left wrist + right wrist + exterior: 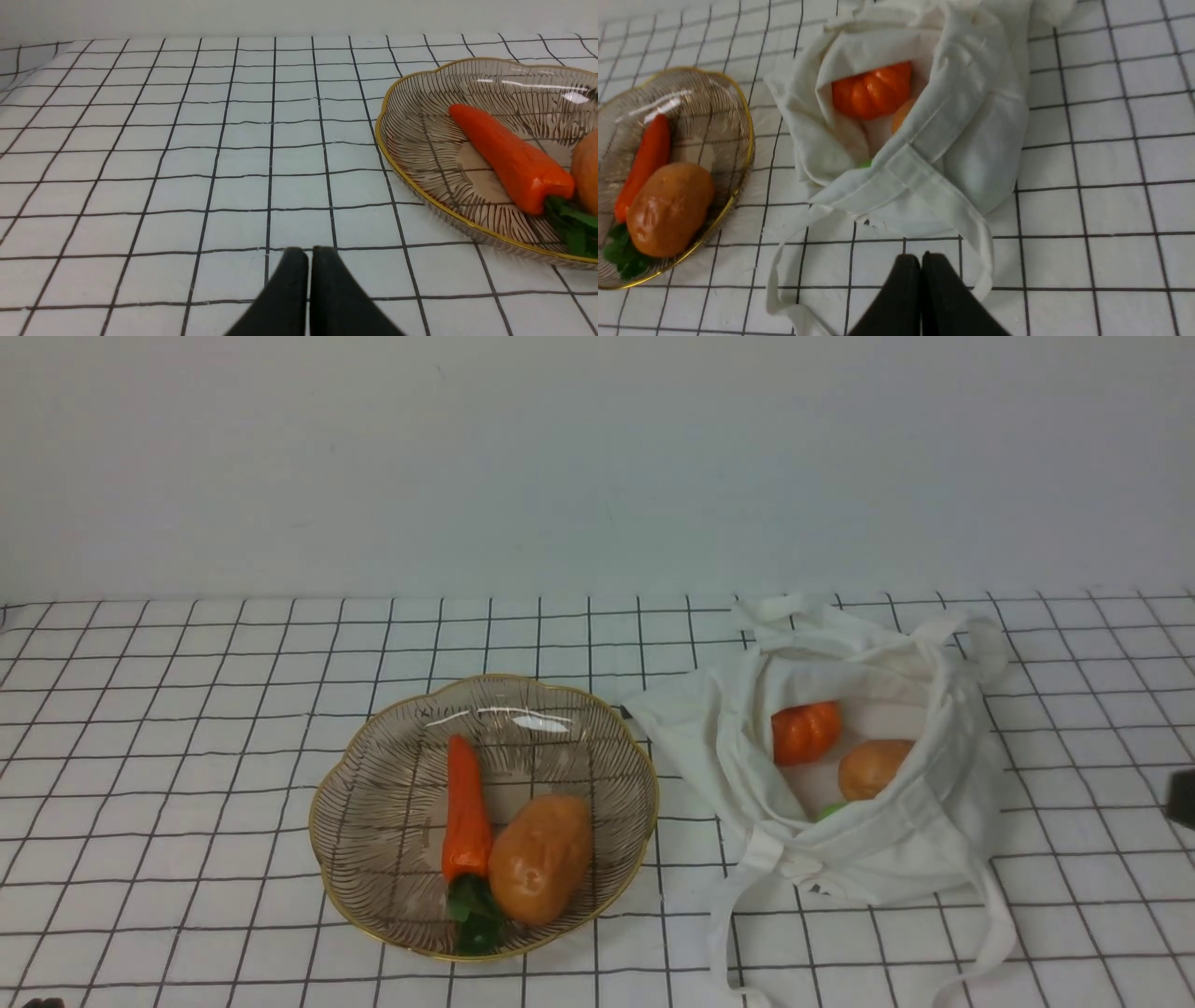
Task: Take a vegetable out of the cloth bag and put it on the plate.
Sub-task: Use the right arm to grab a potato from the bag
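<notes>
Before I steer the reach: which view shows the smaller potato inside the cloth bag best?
The front view: most of the potato shows in the bag's opening. The right wrist view shows only a sliver; the left wrist view, none.

A plain pale wall (597, 467) is rising at twelve o'clock, while a white surface (187, 784) with a black grid is stretching toward six o'clock, its lines looking slightly wavy.
</notes>
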Available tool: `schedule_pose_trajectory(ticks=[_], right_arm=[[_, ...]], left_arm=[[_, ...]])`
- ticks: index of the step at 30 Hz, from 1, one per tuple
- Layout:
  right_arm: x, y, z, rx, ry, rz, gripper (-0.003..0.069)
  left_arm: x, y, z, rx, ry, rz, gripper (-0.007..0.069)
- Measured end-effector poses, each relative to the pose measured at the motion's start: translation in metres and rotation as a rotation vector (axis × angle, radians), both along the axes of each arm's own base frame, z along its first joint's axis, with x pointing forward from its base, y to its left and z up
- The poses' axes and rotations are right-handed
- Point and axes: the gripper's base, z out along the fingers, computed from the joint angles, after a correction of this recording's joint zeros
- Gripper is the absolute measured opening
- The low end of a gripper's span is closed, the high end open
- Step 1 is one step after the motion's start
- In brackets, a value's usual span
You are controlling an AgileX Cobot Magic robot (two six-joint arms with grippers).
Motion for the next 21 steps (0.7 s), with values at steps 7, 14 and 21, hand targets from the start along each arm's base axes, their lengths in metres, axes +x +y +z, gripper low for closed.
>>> schedule_pose_trajectory(ticks=[7, 14, 21], right_arm=[[0.069, 0.037, -0.013, -0.028, 0.037, 0.23, 0.0165], [0.135, 0.085, -0.029, -0.127, 0.017, 0.372, 0.0379], [0.182, 0.099, -0.066, -0.253, 0.096, 0.385, 0.047]], left_arm=[[0.0, 0.0, 0.0, 0.0, 0.0, 0.0, -0.0008], [0.0, 0.0, 0.0, 0.0, 0.0, 0.0, -0.0008], [0.0, 0.0, 0.0, 0.0, 0.0, 0.0, -0.0008]])
